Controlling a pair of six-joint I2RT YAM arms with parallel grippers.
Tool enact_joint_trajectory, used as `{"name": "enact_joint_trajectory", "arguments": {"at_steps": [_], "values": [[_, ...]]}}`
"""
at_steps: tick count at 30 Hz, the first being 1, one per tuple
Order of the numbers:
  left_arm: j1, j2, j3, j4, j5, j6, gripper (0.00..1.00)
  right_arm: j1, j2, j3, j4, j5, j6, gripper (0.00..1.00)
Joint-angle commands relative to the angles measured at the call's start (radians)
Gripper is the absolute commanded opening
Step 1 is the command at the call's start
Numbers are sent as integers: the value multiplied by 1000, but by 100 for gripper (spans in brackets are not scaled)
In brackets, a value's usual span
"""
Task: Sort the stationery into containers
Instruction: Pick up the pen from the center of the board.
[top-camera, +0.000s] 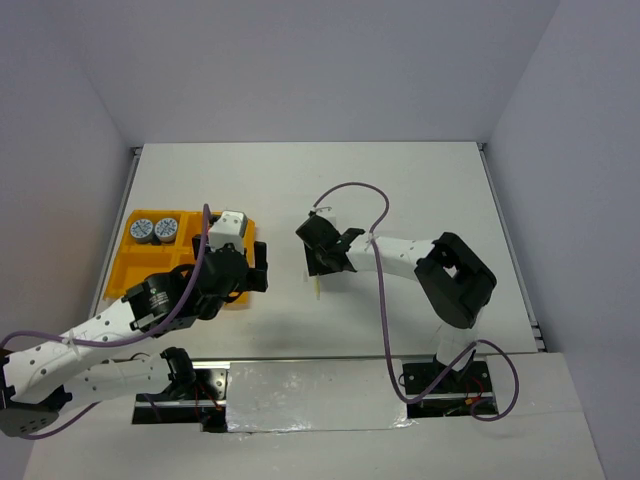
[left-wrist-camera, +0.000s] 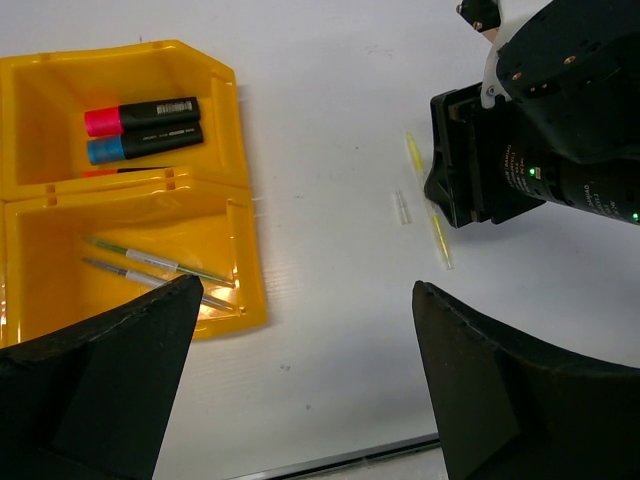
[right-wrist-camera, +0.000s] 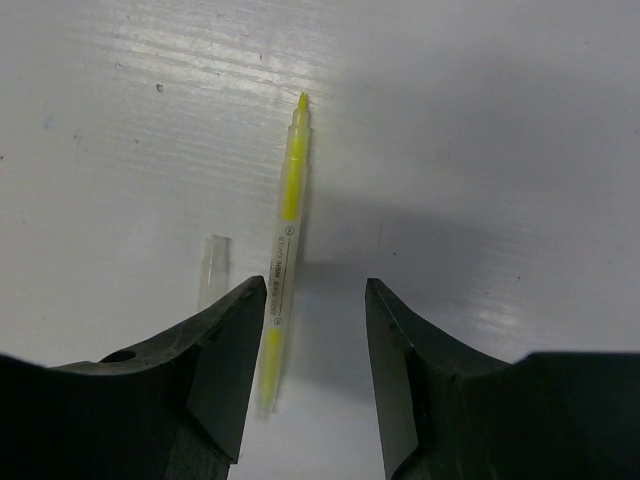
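Observation:
A thin yellow highlighter pen (right-wrist-camera: 285, 240) lies on the white table, with its clear cap (right-wrist-camera: 213, 268) loose beside it. My right gripper (right-wrist-camera: 315, 300) is open and low over it; the pen lies between the fingers, close to the left one. The pen (left-wrist-camera: 438, 235) and cap (left-wrist-camera: 401, 208) also show in the left wrist view, next to the right gripper (left-wrist-camera: 460, 170). The yellow tray (left-wrist-camera: 225, 110) holds a pink-capped marker (left-wrist-camera: 140, 115), a blue-capped marker (left-wrist-camera: 145, 143) and thin pens (left-wrist-camera: 150, 262). My left gripper (left-wrist-camera: 305, 380) is open and empty, above the tray's right edge.
Two round blue-and-white tins (top-camera: 153, 230) sit in the far compartment of the tray (top-camera: 135, 275). The left arm (top-camera: 180, 295) covers much of the tray. A purple cable (top-camera: 385, 300) loops over the right arm. Walls close in the table's far and side edges.

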Motion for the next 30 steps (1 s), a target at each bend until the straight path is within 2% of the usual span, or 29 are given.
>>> {"name": "enact_joint_trajectory", "arguments": {"at_steps": [1, 5, 8, 9, 12, 14, 17, 20, 21, 24, 28, 30], "values": [[2, 10, 1, 11, -15, -41, 99, 1, 25, -24, 61, -22, 23, 52], [2, 25, -10, 27, -4, -46, 99, 7, 33, -21, 60, -21, 30, 51], [2, 46, -17, 30, -7, -75, 99, 9, 63, -7, 34, -11, 45, 39], [2, 53, -19, 28, -22, -107, 99, 13, 71, -4, 28, -8, 49, 30], [11, 109, 9, -21, -64, -225, 99, 21, 85, -20, 8, -1, 69, 17], [20, 172, 39, -45, -62, -292, 99, 17, 62, -78, 48, -23, 79, 12], [32, 281, 72, -44, -47, -334, 99, -16, 18, -140, 91, -53, 89, 11], [48, 393, 79, -39, -29, -395, 99, -29, -62, -189, 78, -39, 83, 1], [60, 413, 70, 28, -4, -379, 99, -32, -91, -211, 71, -24, 82, 0], [83, 538, 65, 151, 105, -342, 99, -40, -255, -264, 42, 7, 80, 0], [92, 680, 133, 211, 175, -308, 97, -40, -540, -317, 9, 13, 57, 0], [100, 753, 151, 222, 214, -300, 95, -40, -605, -349, 21, 1, 28, 0]]}}
